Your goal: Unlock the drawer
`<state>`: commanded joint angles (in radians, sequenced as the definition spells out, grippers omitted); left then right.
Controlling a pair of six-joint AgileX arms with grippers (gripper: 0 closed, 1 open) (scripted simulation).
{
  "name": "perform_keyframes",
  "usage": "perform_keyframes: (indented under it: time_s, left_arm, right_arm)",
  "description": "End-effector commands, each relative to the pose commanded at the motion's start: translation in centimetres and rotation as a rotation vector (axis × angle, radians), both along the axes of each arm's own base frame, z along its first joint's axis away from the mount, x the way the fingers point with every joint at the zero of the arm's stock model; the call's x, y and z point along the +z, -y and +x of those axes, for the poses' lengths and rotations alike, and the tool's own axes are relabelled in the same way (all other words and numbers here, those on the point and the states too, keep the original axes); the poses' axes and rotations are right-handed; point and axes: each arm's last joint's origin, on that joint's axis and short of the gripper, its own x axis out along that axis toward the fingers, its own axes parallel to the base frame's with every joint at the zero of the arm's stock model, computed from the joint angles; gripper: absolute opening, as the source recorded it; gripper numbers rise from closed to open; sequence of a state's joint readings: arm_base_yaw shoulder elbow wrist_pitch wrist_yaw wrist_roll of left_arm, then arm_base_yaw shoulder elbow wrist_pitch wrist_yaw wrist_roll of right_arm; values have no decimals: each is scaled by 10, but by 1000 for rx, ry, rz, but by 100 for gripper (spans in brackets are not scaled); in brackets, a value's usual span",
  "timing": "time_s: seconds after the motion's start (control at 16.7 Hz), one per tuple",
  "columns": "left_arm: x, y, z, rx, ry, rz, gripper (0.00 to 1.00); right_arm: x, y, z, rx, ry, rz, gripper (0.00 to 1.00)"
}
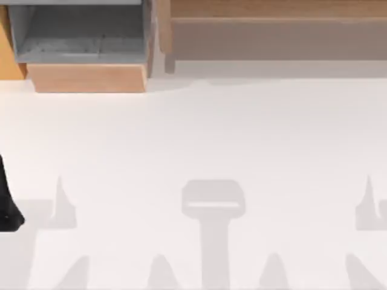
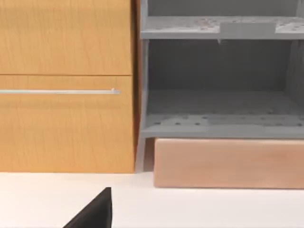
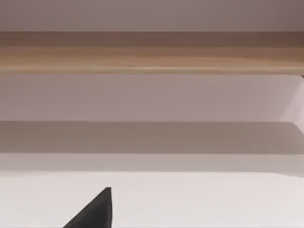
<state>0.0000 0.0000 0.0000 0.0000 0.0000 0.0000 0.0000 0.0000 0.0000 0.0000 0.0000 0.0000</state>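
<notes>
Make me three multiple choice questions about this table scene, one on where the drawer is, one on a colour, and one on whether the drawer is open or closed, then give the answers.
1. Where does the drawer sit in the top view?
A. far left of the table
B. far right of the table
C. near edge, centre

2. What colour is the drawer's front board?
A. black
B. light tan
C. blue

3. What state is the drawer in?
A. pushed fully shut
B. pulled out, its inside showing
C. lying on the table on its side

Answers:
1. A, it lies at the far left, beside the grey shelf unit.
2. B, the board is plain light tan wood, while the shelf unit beside it is grey.
3. A, the grey floor open to view belongs to the shelf unit beside it.
</notes>
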Motion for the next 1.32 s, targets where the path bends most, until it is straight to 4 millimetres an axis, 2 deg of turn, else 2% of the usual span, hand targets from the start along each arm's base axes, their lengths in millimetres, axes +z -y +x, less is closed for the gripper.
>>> perform_keyframes:
  time_s: [0.18,0.36,0.72,0.9,1.02,1.32]
  left_arm:
    - [4,0,0,4,9,0,100]
    - [22,6,3,19,38,-2,100]
    - [57,41,22,-26,10,-5,100]
    - [74,54,31,19,25,-14,100]
    - [79,70,38,18,7,-4,100]
    - [90,126,45,-28,-10,11,100]
  right_arm:
    - [0,0,0,0,0,0,100]
    - [0,0,0,0,0,0,100]
    - [0,0,0,0,0,0,100]
    - [0,0,0,0,0,0,100]
    - [0,0,0,0,0,0,100]
    - [0,0,0,0,0,0,100]
